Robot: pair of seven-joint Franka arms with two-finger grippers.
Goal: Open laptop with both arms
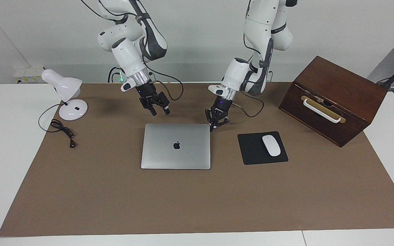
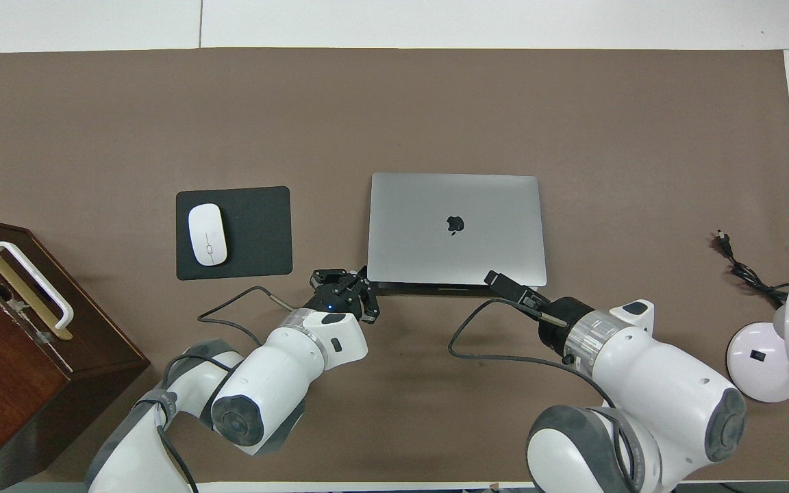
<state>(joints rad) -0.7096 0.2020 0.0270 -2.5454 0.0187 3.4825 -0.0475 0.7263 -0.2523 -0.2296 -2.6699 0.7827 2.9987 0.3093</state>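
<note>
The silver laptop (image 1: 176,146) (image 2: 456,229) lies closed and flat on the brown mat, logo up. My left gripper (image 1: 212,128) (image 2: 364,276) is shut, its fingertips low at the laptop's corner nearest the robots, toward the left arm's end. I cannot tell whether it touches the laptop. My right gripper (image 1: 160,111) (image 2: 511,287) hangs in the air over the laptop's edge nearest the robots, toward the right arm's end. Its two fingers stand apart with nothing between them.
A black mouse pad (image 1: 251,150) with a white mouse (image 1: 271,145) lies beside the laptop toward the left arm's end. A dark wooden box (image 1: 333,99) with a white handle stands past it. A white desk lamp (image 1: 68,97) and its cord (image 1: 62,130) sit at the right arm's end.
</note>
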